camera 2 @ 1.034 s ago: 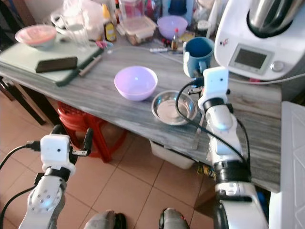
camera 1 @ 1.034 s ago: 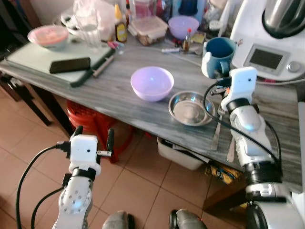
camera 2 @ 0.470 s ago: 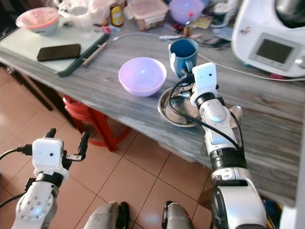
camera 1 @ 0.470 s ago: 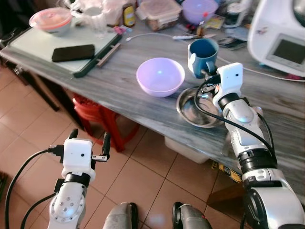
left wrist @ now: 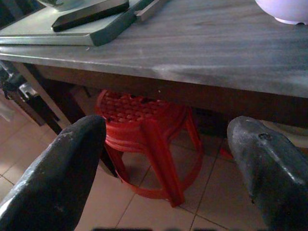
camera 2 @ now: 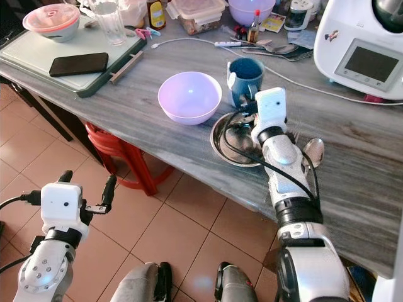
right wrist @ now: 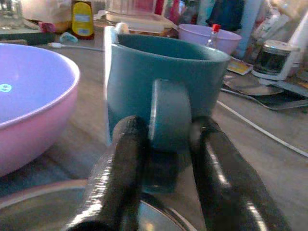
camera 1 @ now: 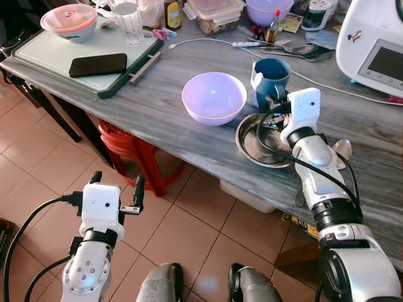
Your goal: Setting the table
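Observation:
A blue mug (camera 1: 272,74) stands on the grey wooden table (camera 1: 157,113) behind a steel bowl (camera 1: 258,141), with a purple bowl (camera 1: 214,97) to its left. My right gripper (camera 1: 273,108) reaches over the steel bowl to the mug. In the right wrist view its two fingers (right wrist: 127,159) press against either side of the mug's handle (right wrist: 168,115), shut on it. The mug rests on the table. My left gripper (camera 1: 116,182) hangs open in front of the table edge, over the tiled floor, with nothing in it.
Two spoons (camera 1: 340,151) lie beside my right forearm. A green tray (camera 1: 63,53) at the far left holds a phone (camera 1: 97,65), a lidded bowl (camera 1: 68,19) and a glass (camera 1: 128,16). A white appliance (camera 1: 374,44) stands at the back right. A red stool (left wrist: 144,120) sits under the table.
The head camera has shifted, so the whole table sits differently in the picture. My right gripper has brought the mug nearer to the purple and steel bowls. The left arm still hangs.

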Tool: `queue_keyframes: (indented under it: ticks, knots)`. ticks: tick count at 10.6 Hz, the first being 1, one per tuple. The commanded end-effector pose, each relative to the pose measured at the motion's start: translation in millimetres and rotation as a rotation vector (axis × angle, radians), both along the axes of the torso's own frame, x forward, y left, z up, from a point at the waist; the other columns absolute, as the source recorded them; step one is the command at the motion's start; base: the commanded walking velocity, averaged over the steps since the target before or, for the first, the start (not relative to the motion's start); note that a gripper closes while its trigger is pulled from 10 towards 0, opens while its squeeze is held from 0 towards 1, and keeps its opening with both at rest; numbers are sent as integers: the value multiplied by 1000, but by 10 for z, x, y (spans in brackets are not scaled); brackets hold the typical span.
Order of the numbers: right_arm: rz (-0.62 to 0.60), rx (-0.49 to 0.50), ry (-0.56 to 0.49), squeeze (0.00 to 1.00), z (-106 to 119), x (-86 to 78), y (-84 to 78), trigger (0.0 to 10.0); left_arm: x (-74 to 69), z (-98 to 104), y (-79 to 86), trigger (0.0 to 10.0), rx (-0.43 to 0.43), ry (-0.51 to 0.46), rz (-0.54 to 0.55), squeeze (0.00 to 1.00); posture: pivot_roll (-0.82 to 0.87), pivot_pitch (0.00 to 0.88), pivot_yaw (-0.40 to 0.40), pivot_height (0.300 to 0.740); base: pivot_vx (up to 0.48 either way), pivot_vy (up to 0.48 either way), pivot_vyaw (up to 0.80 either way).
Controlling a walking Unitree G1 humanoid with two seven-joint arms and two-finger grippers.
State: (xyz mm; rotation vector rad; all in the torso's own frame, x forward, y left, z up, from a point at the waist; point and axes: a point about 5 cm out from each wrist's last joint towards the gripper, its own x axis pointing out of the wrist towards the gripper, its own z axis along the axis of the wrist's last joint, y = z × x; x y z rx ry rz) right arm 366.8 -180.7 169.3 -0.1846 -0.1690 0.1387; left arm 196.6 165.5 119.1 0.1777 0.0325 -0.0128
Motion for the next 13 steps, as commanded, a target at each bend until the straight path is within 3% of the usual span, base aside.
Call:
queue_keyframes:
  ticks: [1,5,8,10,12,13]
  knots:
    - [-21,5,-9,1000,-14,-25,-21,10000,-15,17,23,10000,8,2,-3,0,146,216,63,740,0,0,0]
    - [-126,-72,-57,1000,77,-38,-147,10000,35,11,-2,10000,-1,-2,-10,0,132,203,62,740,0,0,0]
    - [-127,-54,-91,1000,152,-54,-157,10000,70,-2,-15,10000,-2,-2,-9,0,122,192,55,740,0,0,0]
    - [-138,-20,-136,1000,151,-175,-120,10000,31,-87,-18,10000,-13,23,12,0,112,168,41,740,0,0,0]
    - [-153,-62,-253,1000,240,-433,-60,10000,122,-62,4,10000,1,-9,34,0,106,149,26,740,0,0,0]
    - [-116,-30,-210,1000,154,-513,34,10000,159,-75,56,10000,-8,-10,76,0,102,126,28,740,0,0,0]
